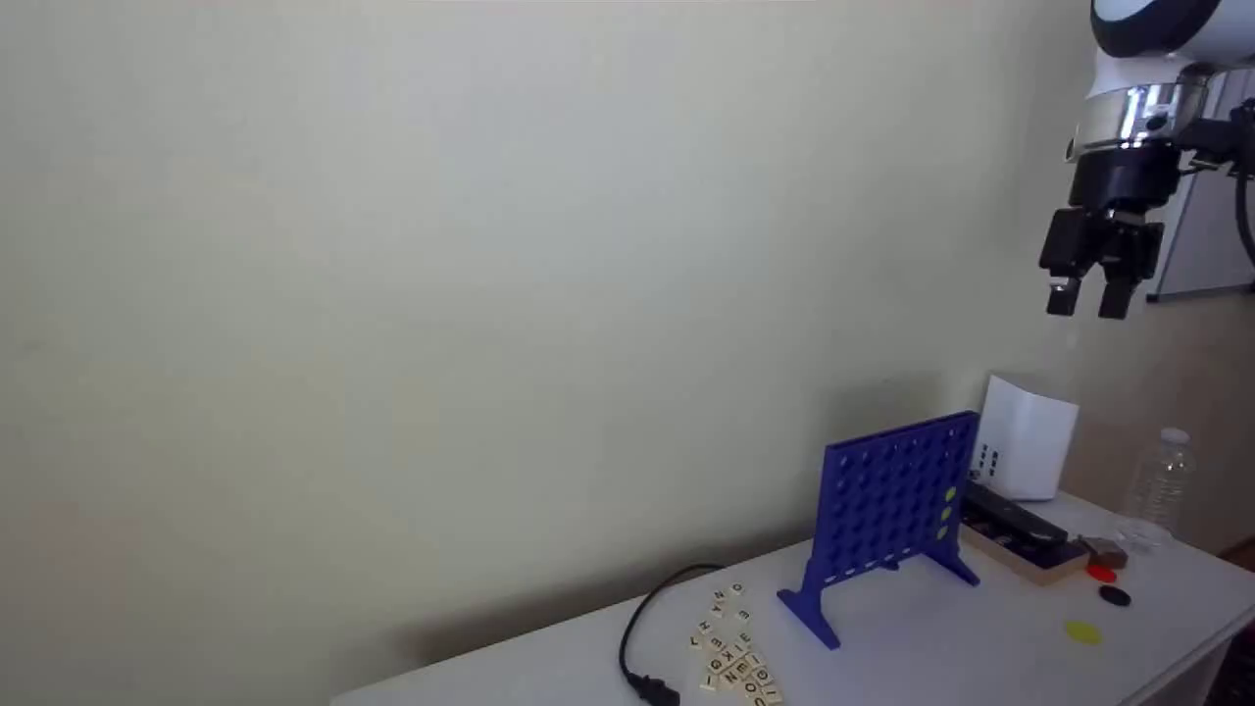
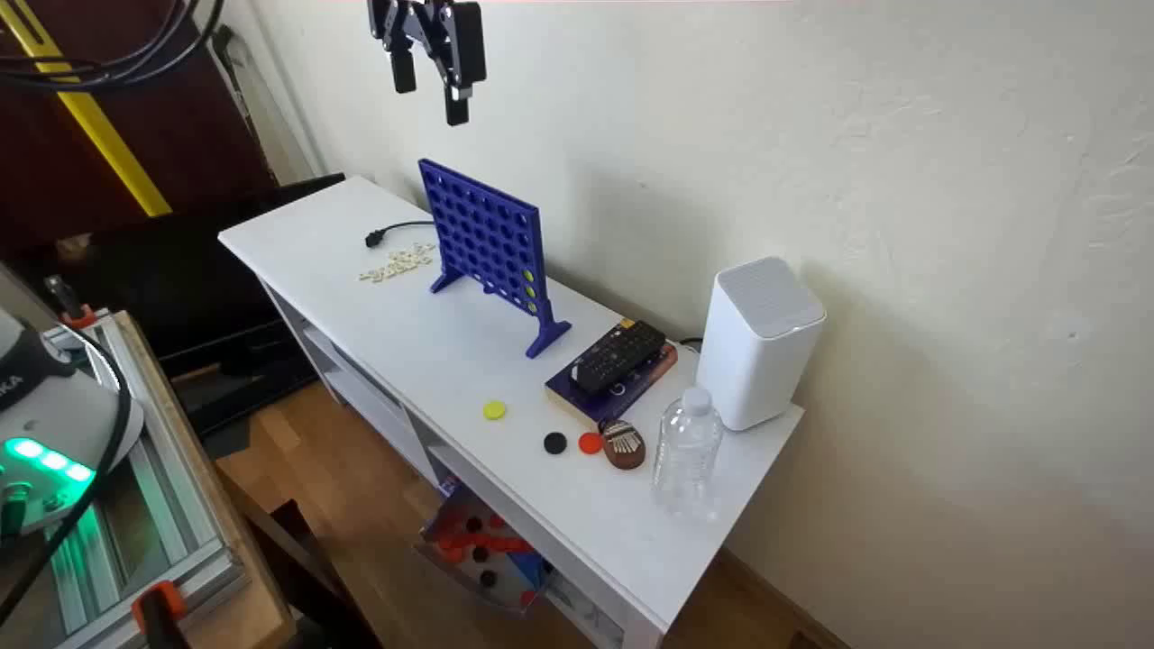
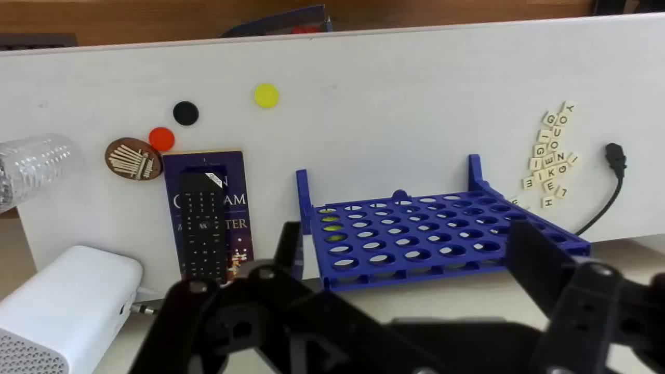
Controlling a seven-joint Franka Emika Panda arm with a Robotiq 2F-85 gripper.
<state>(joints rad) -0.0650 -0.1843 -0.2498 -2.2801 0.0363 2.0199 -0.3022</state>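
Observation:
My gripper [image 1: 1088, 300] hangs high above the white table in both exterior views, its fingers apart and nothing between them. Below it, a blue upright game rack [image 2: 487, 239] with rows of round holes stands near the wall. Several yellow discs fill the lower part of one end column of the rack, seen between the open fingers [image 3: 535, 265] in the wrist view. Loose on the table lie a yellow disc [image 3: 266, 95], a black disc [image 3: 185, 113] and a red disc [image 3: 161, 138]. The red one touches or nearly touches a small brown thumb piano [image 3: 133, 159].
A black remote [image 2: 619, 356] rests on a dark book [image 2: 577, 394]. Beside them stand a clear bottle [image 2: 687, 451] and a white box-shaped device [image 2: 762, 342]. Letter tiles [image 3: 550, 161] and a black cable plug [image 3: 615, 158] lie past the rack. A bin [image 2: 487, 550] of pieces sits below the tabletop.

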